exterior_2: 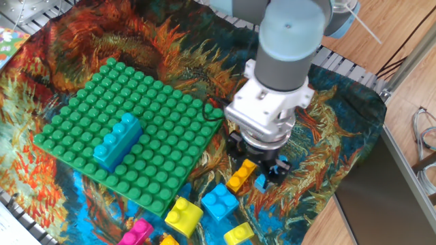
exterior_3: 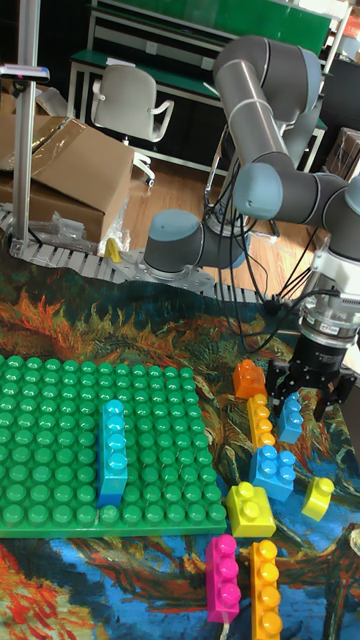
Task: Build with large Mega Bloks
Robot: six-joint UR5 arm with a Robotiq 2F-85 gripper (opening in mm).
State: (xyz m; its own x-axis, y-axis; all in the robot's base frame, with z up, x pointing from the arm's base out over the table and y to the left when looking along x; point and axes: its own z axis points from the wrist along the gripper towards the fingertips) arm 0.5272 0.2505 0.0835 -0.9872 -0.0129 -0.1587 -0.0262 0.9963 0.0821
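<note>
The floor shows bare wood at the right edge; the table is under a painted cloth [exterior_2: 129, 41] in orange, teal and blue swirls. On the cloth lies a green studded plate [exterior_2: 88, 109], toward the left. To its right, loose bricks sit straight on the cloth: an orange square brick [exterior_3: 248, 379], a long orange-yellow brick [exterior_3: 262, 420], a long light blue brick [exterior_3: 291, 416], a blue square brick [exterior_3: 270, 470], two yellow bricks [exterior_3: 249, 508] [exterior_3: 318, 496], and nearest the front a long pink brick [exterior_3: 221, 576] beside another long orange brick [exterior_3: 265, 588].
</note>
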